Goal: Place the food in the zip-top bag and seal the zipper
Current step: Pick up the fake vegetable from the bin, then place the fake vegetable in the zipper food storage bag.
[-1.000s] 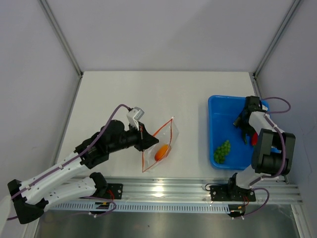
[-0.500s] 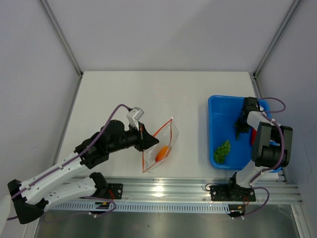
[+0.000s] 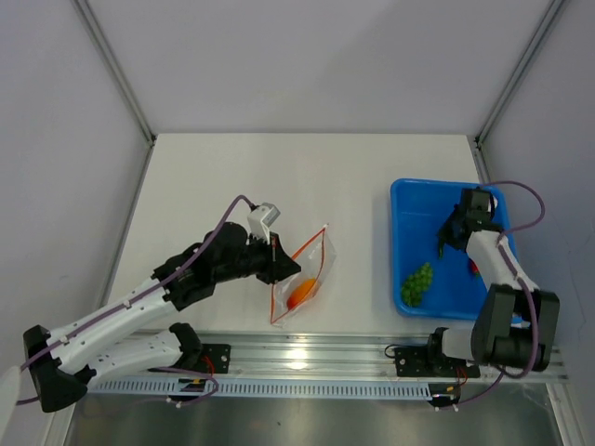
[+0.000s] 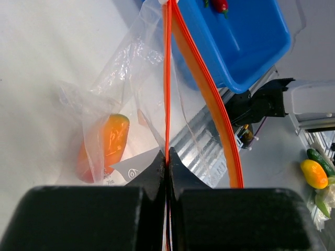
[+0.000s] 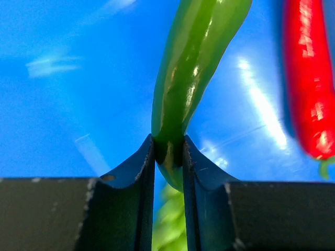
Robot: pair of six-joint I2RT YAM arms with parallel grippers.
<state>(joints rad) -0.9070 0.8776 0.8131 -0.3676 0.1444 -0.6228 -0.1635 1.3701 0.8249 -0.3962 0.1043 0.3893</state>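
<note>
My left gripper is shut on the orange-red zipper of the clear zip-top bag, holding its mouth up off the table. An orange mango-like piece lies inside the bag, also seen in the left wrist view. My right gripper is shut on a green pepper over the blue tray. A red pepper lies beside it in the tray. The green grapes sit at the tray's near end.
The tray stands at the right side of the white table, close to the right wall. A metal rail runs along the near edge. More toy food lies off the table in the left wrist view.
My right gripper has closed on the green pepper and lifted it slightly. My left arm moved slightly down with the bag.
</note>
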